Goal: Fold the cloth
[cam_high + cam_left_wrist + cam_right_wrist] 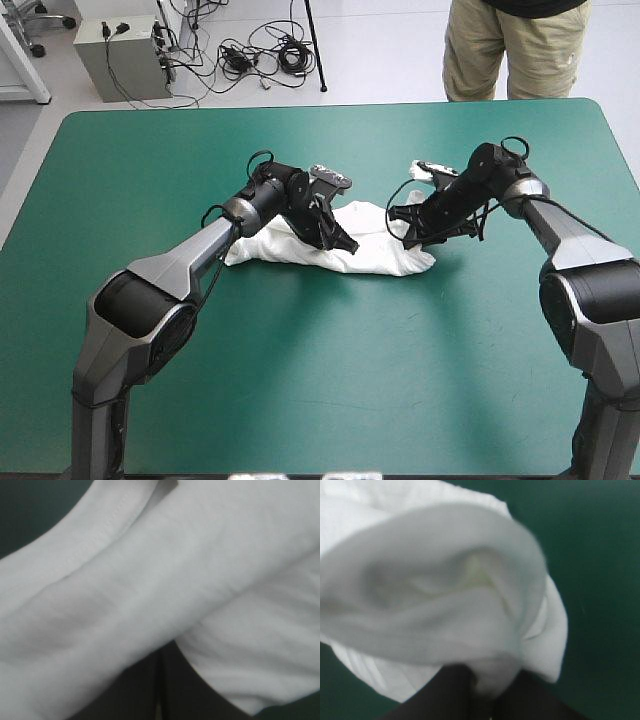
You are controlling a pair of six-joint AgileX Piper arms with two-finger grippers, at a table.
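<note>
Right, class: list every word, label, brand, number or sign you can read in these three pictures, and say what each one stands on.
No text can be read.
The T-shirt is plain white in every view, with no print or tag showing.
The teal-green cover bears no marks.
The left gripper and the right gripper show no legible lettering.

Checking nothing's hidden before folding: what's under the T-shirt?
Only the cover shows around the T-shirt. The left fingers and right fingers grip it. What lies beneath the heap is covered, so I cannot tell.
</note>
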